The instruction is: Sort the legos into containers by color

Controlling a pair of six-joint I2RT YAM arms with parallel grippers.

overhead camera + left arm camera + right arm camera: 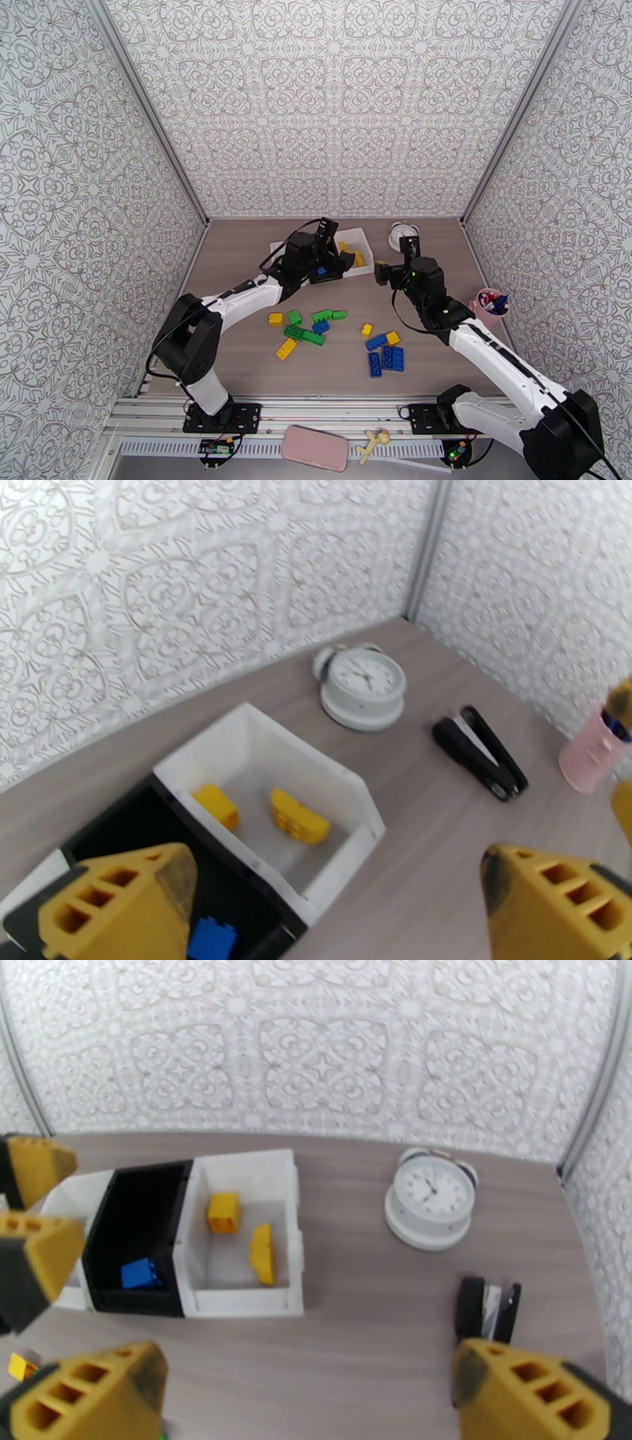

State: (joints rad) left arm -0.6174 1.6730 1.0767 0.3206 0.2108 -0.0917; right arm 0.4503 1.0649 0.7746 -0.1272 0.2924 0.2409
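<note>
Grey-brown desk carries the black bin, one blue brick inside. Above this bin the left fingers hang wide and empty. The right fingers, wide too, stand right of it. The loose legos lie on its near side, green ones closest to the left arm.

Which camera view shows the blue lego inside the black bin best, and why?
The right wrist view: the blue lego lies whole and unblocked on the black bin's floor. The left wrist view cuts it off at the bottom edge; the top view gives a small blue patch beside the left arm.
</note>
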